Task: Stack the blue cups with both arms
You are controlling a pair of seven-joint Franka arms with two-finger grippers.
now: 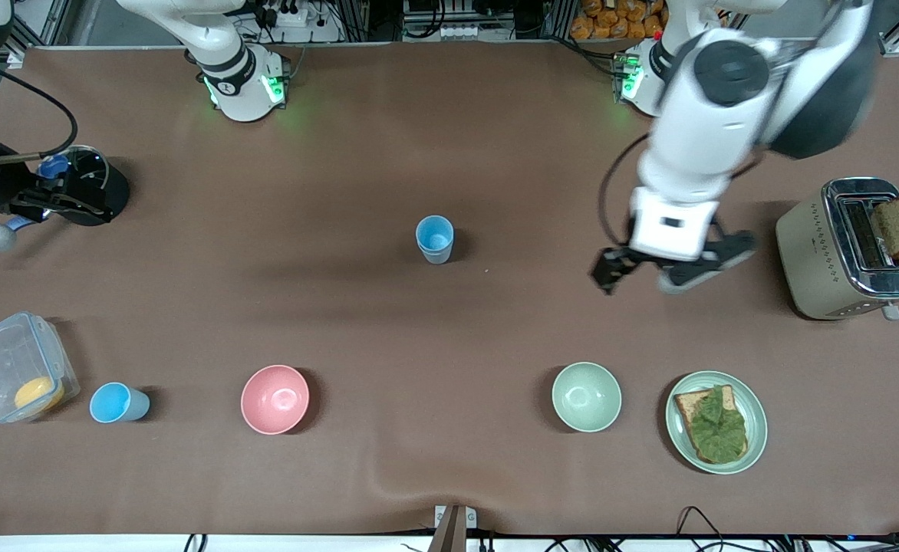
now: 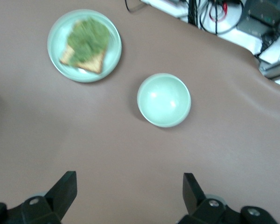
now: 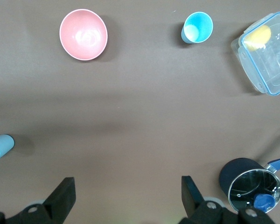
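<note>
From the front, the left tool (image 1: 668,270) hangs spread and empty over bare counter (image 1: 449,475), well apart from the middle blue cup (image 1: 435,239), while the left wrist view frames the green bowl (image 2: 164,100) and the plate of toast, so it could miss; the right wrist view shows the right tool (image 3: 126,198) spread, far from the second blue cup (image 3: 197,27).

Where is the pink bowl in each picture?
Front view: the pink bowl sits low in the picture, between a blue cup and the pale green bowl.
Left wrist view: not in it.
Right wrist view: the pink bowl is at the top.
Shared landmark: that blue cup, beside the clear box.
</note>
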